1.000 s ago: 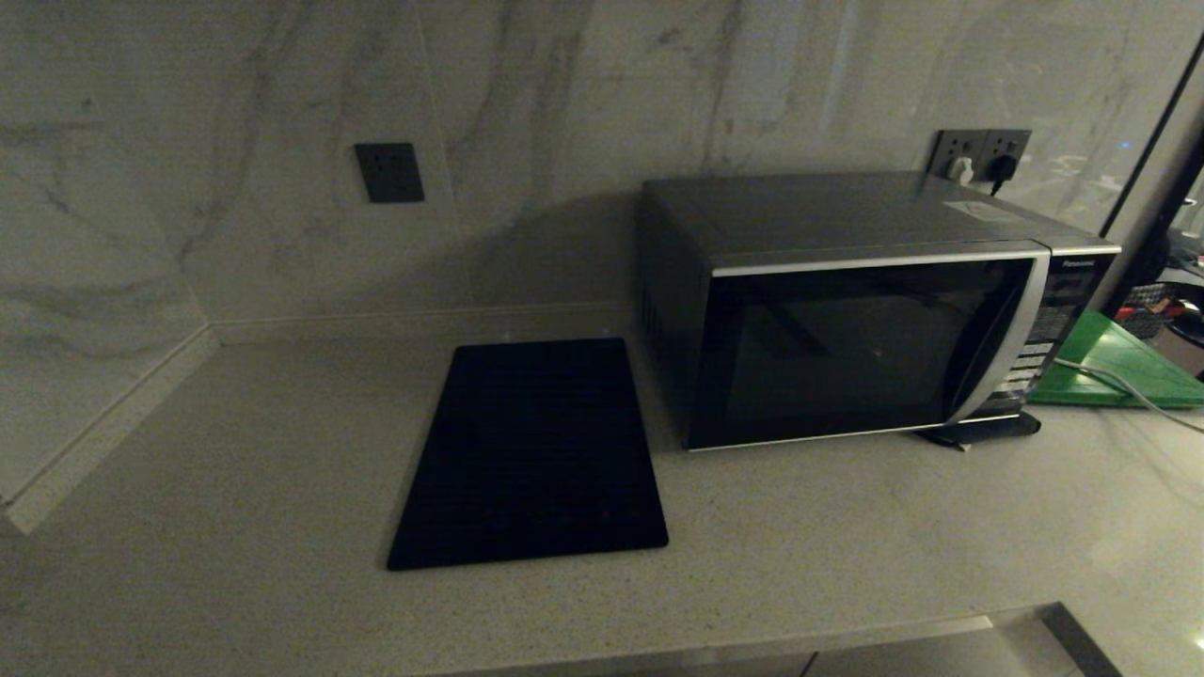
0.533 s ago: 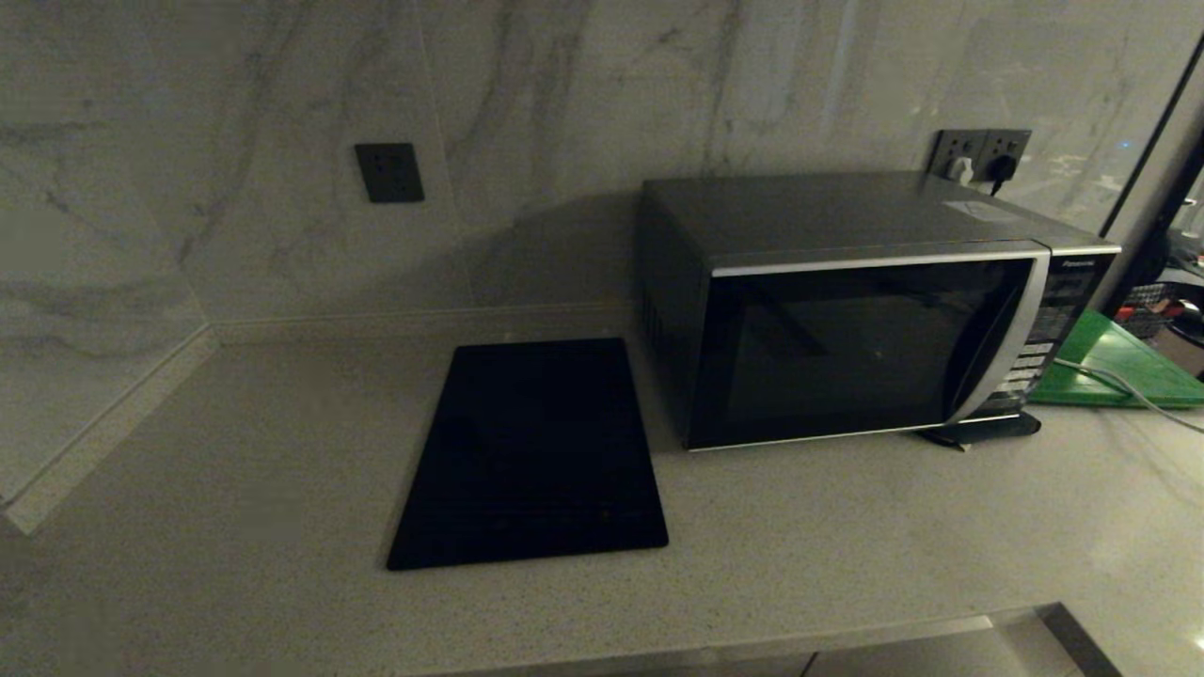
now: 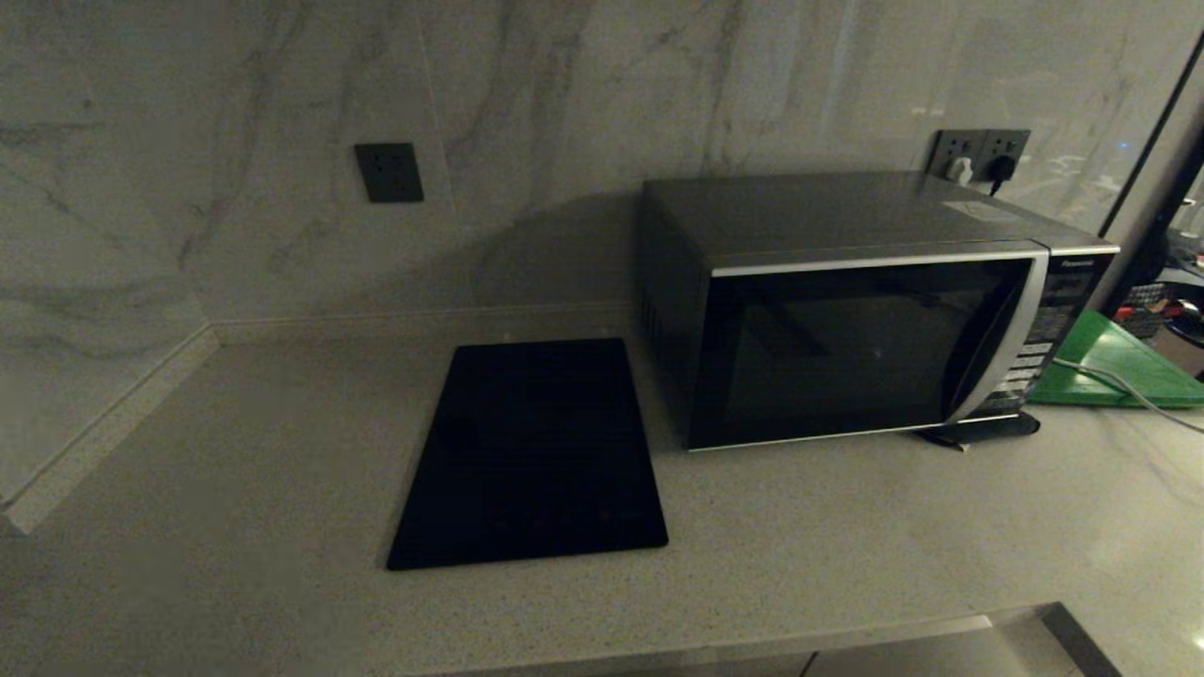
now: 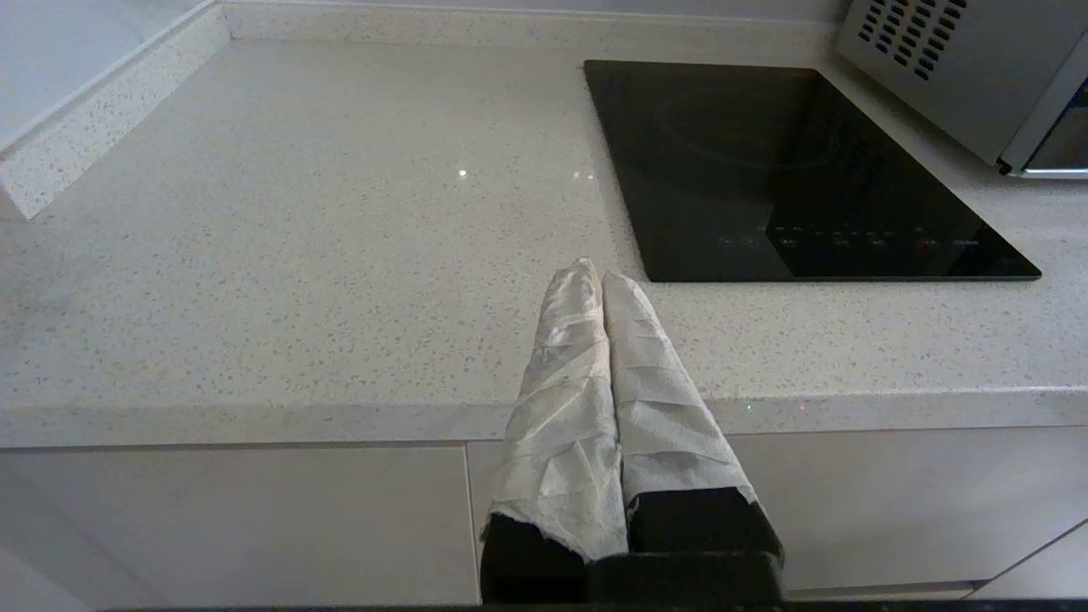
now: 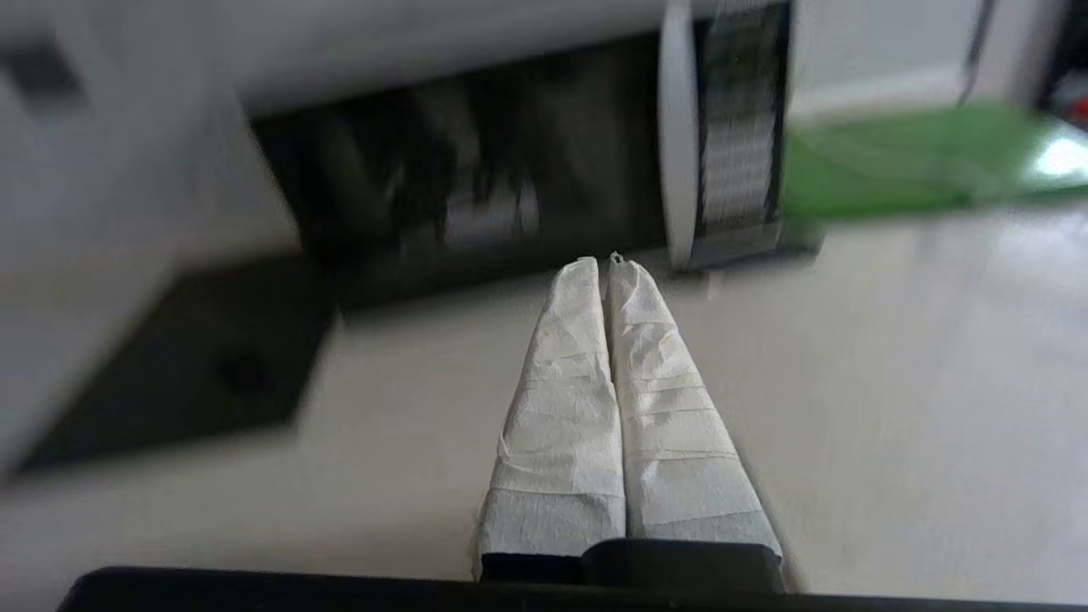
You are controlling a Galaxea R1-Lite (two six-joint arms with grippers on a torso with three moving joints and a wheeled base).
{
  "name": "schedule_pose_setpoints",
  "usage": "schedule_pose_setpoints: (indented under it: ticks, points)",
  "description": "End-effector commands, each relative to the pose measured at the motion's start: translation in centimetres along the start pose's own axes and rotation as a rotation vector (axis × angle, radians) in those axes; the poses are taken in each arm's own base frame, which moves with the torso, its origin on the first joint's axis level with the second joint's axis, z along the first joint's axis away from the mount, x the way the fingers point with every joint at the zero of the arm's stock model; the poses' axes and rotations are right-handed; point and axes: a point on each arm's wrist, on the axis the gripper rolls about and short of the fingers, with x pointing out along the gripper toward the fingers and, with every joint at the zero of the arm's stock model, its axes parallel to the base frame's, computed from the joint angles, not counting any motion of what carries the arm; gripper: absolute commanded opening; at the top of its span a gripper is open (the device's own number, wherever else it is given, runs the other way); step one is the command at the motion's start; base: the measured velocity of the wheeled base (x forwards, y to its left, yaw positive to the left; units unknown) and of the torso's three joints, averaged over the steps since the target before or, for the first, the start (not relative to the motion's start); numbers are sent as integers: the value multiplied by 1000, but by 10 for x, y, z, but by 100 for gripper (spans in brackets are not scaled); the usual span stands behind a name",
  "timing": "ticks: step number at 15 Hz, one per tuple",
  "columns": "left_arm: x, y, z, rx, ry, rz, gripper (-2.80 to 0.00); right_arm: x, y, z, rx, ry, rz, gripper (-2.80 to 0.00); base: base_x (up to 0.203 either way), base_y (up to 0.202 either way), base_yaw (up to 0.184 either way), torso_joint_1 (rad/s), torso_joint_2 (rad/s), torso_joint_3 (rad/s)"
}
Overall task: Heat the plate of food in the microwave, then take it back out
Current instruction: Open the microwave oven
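Microwave (image 3: 851,310): at 2 o'clock on the counter (image 3: 235,489), back to the marble wall, dark glass door closed, silver handle strip and button panel on its right side. Interior not readable through the glass.

Plate of food: not seen in any view; whether it sits inside the microwave cannot be told.

Black cooktop (image 3: 531,451): flat on the counter at centre, just beside the microwave's left flank, at its 8 o'clock.

Green board (image 3: 1119,362): flat at 3 o'clock, just right of the microwave, a pale cable lying across it.

Wall sockets: one dark plate (image 3: 388,172) at 11 o'clock; a double outlet (image 3: 978,153) with plugs behind the microwave at 1 o'clock.

Left gripper (image 4: 595,276): fingers wrapped in white cloth, pressed together, holding nothing; low at the counter's front edge, near the cooktop's near corner.

Right gripper (image 5: 603,265): cloth-wrapped fingers together, empty, above the counter, pointing at the microwave's lower front, near the handle strip.
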Motion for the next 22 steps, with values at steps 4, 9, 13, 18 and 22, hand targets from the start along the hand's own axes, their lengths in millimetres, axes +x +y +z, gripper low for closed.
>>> schedule_pose_setpoints:
  ticks: [4, 9, 13, 18, 22]
  points:
    - [0, 0, 0, -1, 1, 1, -280, 102, 23, 99, -38, 100, -242, -280, 0, 0, 0, 0, 0, 0]
    - [0, 0, 0, -1, 1, 1, -280, 161, 26, 126, -352, 143, -568, -280, 0, 0, 0, 0, 0, 0]
    - [0, 0, 0, -1, 1, 1, -280, 199, 28, 138, -382, 150, -724, -280, 0, 0, 0, 0, 0, 0]
    - [0, 0, 0, -1, 1, 1, -280, 245, 24, 123, -298, 121, -870, -280, 0, 0, 0, 0, 0, 0]
    - [0, 0, 0, -1, 1, 1, -280, 267, 24, 114, -279, 120, -874, -280, 0, 0, 0, 0, 0, 0]
